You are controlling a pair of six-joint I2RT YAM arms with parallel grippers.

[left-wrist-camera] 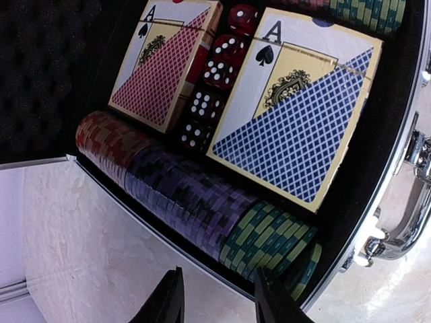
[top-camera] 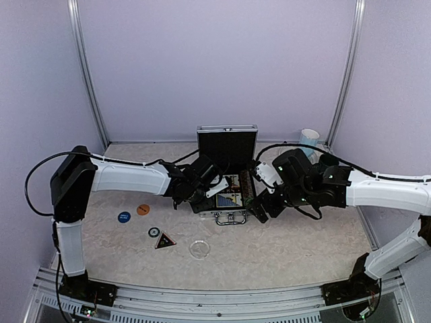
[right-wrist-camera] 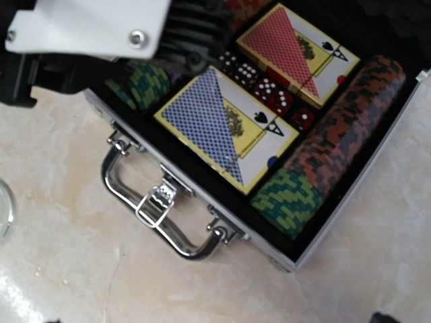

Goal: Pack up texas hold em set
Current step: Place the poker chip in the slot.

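Note:
The silver briefcase [top-camera: 217, 214] lies open mid-table with its black-lined lid [top-camera: 227, 145] upright. Inside are a red deck [left-wrist-camera: 161, 64], a blue deck [left-wrist-camera: 296, 114], red dice [left-wrist-camera: 212, 87] and a row of red, purple and green chips [left-wrist-camera: 195, 202]. My left gripper [left-wrist-camera: 219, 304] is open and empty, just above the case's left wall by the green chips. My right gripper [top-camera: 259, 208] hovers at the case's front right corner, spread open and empty, with both fingertips showing. On the table to the left lie a blue disc [top-camera: 124, 217], an orange disc [top-camera: 143, 209], a black triangle [top-camera: 165, 241] and a clear disc [top-camera: 199, 249].
A small dark disc [top-camera: 154, 232] lies beside the triangle. A light-blue mug [top-camera: 309, 140] and a dark mug [top-camera: 328, 161] stand at the back right. The case's handle and latch [right-wrist-camera: 158, 208] face the near side. Walls close off the back and sides.

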